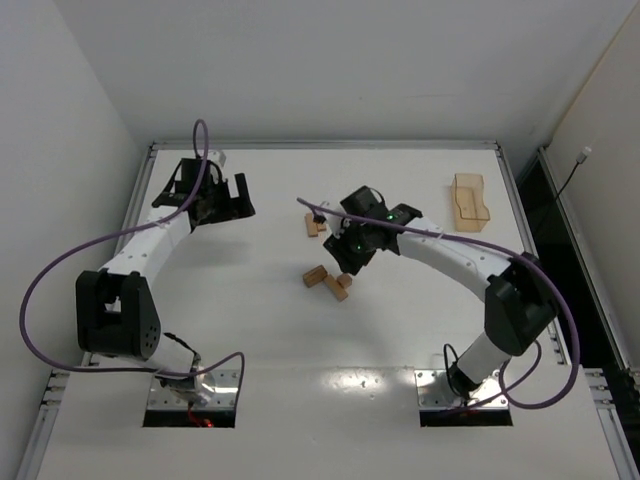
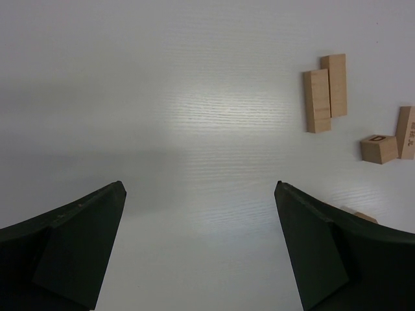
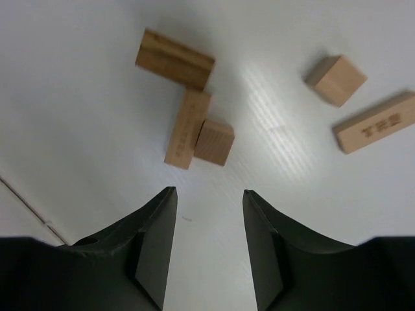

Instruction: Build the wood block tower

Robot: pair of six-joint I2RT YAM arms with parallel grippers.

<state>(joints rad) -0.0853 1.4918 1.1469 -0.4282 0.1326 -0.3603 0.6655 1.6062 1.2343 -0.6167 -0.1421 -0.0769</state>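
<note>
Item, tool: the black two-finger right gripper [image 3: 209,194], jaws partly apart with nothing between them, poised above the white table top [image 1: 250,340]. Item, task pieces: the small light-brown wood blocks [image 1: 328,280], all lying flat in two loose clusters near the table's middle; no tower stands yet. Nearest cluster, seen from the right wrist: a light-brown long wooden bar [image 3: 187,128] straight ahead of the fingertips, a short light-brown wooden cube [image 3: 214,141] touching its right flank, and a second wooden bar [image 3: 174,59] lying crosswise beyond it. Key relation for you: the long bar's axis runs away from the gripper, roughly square to the line on which the jaws close, so they would likely meet its narrow sides, though the cube crowds one side. Item, spare tool: the black left gripper [image 2: 199,188], jaws wide apart and empty, well apart from the blocks, which lie off to its right. Your right arm is the nearer. Item, bystander: the translucent tan plastic tray [image 1: 470,200], far right.
</note>
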